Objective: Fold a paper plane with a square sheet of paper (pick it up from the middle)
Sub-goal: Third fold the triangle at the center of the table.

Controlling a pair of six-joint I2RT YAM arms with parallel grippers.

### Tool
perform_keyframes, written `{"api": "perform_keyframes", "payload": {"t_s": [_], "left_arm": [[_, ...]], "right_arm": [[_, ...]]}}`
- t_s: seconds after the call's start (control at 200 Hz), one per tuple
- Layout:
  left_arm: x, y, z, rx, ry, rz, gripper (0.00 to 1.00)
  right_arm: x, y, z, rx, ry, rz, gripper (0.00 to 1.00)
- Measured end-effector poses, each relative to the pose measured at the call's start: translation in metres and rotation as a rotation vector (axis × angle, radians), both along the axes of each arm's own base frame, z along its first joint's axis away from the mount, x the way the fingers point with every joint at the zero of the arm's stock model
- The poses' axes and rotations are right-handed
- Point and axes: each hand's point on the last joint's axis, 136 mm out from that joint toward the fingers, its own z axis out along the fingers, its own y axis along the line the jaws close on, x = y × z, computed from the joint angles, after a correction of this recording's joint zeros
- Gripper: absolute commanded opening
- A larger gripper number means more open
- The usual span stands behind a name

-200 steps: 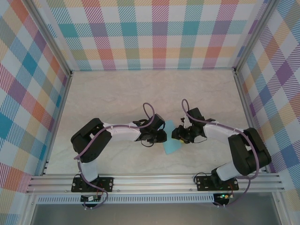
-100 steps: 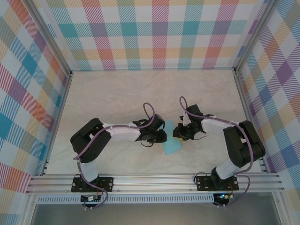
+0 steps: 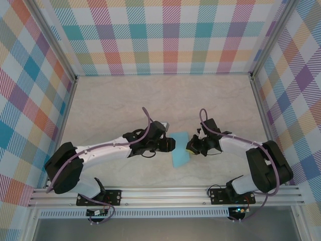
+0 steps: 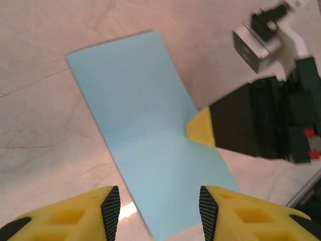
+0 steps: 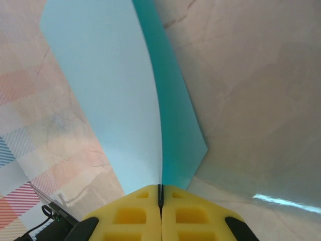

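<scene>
The light-blue sheet of paper [image 3: 179, 151] lies on the marbled table between the two arms and shows as a long oblong [image 4: 145, 135]. My right gripper [image 3: 190, 147] is shut on the middle of its right edge. In the right wrist view the yellow fingers [image 5: 160, 195] pinch the paper [image 5: 105, 95], with a pale face to the left and a darker turquoise face [image 5: 176, 130] to the right. My left gripper [image 3: 170, 145] hovers at the sheet's left side, open, its pads [image 4: 110, 208] standing apart over the paper with nothing gripped. A paper plane is out of view.
Checked walls close in the table [image 3: 115, 100] on three sides. An aluminium rail [image 3: 165, 193] carrying both arm bases runs along the near edge. The right arm's black wrist and camera [image 4: 261, 45] sit close to my left fingers.
The left arm has risen and its jaws have opened off the paper. The right jaws have shut on the sheet's right edge. The sheet now lies flatter.
</scene>
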Motion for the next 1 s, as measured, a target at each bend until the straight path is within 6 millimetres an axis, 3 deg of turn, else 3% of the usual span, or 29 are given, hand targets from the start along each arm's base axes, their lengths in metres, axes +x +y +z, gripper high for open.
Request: {"api": "perform_keyframes", "payload": {"t_s": [0.21,0.415,0.605,0.84,1.0], "left_arm": [[-0.051,-0.025,-0.007,0.1,-0.122,-0.232,0.6],[-0.079,-0.046,-0.04,0.316,-0.239,-0.388,0.63],[-0.082,-0.064,-0.057,0.477,-0.347,-0.436,0.63],[-0.066,-0.055,-0.054,0.57,-0.438,-0.375,0.62],[-0.059,-0.051,-0.05,0.594,-0.475,-0.346,0.5]], "right_arm": [[0.0,0.008,0.001,0.001,0.022,-0.051,0.07],[0.0,0.007,-0.005,-0.014,0.046,-0.069,0.08],[0.003,0.009,-0.003,-0.012,0.043,-0.066,0.09],[0.006,0.011,-0.001,-0.008,0.036,-0.066,0.1],[0.007,0.011,0.0,-0.008,0.033,-0.063,0.11]]}}
